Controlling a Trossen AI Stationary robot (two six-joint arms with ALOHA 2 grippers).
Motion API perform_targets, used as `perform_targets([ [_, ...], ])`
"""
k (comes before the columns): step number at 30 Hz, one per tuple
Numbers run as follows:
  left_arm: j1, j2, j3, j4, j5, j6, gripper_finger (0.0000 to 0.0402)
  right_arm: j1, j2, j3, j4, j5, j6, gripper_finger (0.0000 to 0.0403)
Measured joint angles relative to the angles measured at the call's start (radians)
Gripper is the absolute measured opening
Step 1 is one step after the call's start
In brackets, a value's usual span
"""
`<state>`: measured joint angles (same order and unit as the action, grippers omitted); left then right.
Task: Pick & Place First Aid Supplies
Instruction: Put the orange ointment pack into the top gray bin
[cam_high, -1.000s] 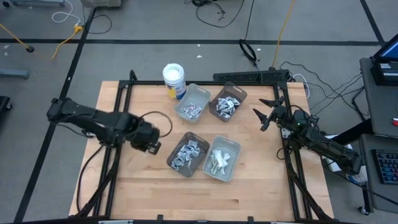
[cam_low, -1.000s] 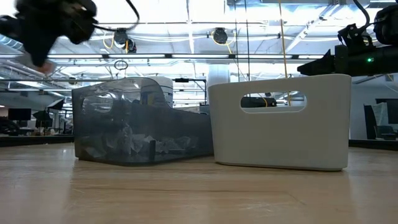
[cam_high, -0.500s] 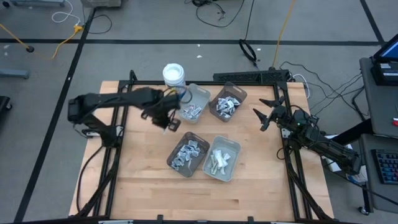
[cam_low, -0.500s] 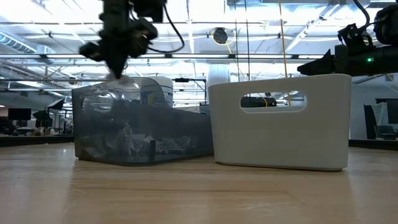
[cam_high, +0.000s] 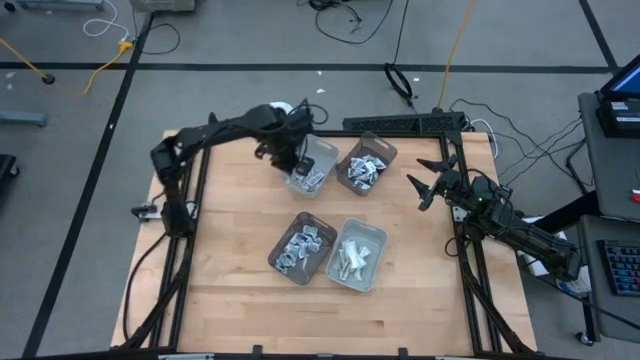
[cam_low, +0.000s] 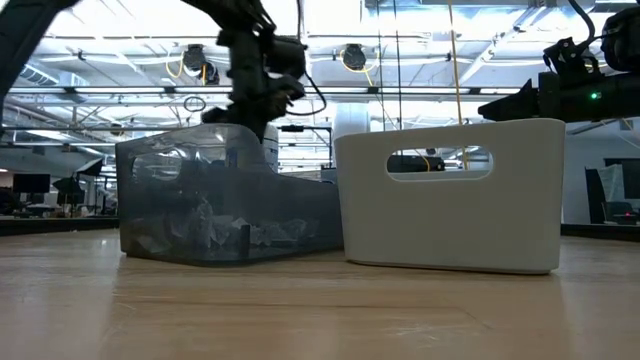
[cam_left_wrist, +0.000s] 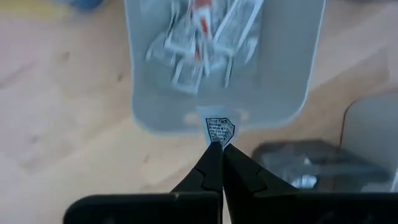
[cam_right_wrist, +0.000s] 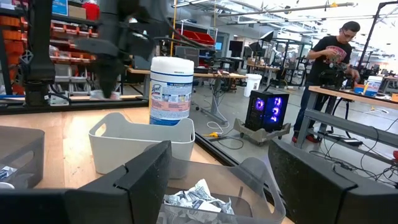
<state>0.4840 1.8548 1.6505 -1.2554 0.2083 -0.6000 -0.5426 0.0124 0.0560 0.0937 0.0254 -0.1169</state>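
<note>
While our left hand (cam_left_wrist: 216, 148) hangs over the far-left grey tray (cam_high: 322, 152), its fingers are pinched on one small printed packet (cam_left_wrist: 219, 129) at the tray's near rim. Our right hand (cam_high: 432, 180) waits spread wide at the table's (cam_high: 230, 290) right edge. All four trays already hold heaps of packets, so we judge the sorting well along, with this packet's drop next.

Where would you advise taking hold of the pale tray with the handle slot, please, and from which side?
Probably the top rim above the handle slot of the pale tray, coming down from above: that end wall stands thin and upright, so one gripper finger can go inside, one outside.
</note>
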Motion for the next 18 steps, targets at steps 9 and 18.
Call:
perform_targets([
  [9,0.049,0.202,0.185,0.029,0.004,0.075,0.0000,0.000,0.000,0.000,0.000,0.000,0.000,0.0263],
  [18,0.045,0.309,0.188,0.106,-0.008,0.101,0.0000,0.000,0.000,0.000,0.000,0.000,0.000,0.0263],
])
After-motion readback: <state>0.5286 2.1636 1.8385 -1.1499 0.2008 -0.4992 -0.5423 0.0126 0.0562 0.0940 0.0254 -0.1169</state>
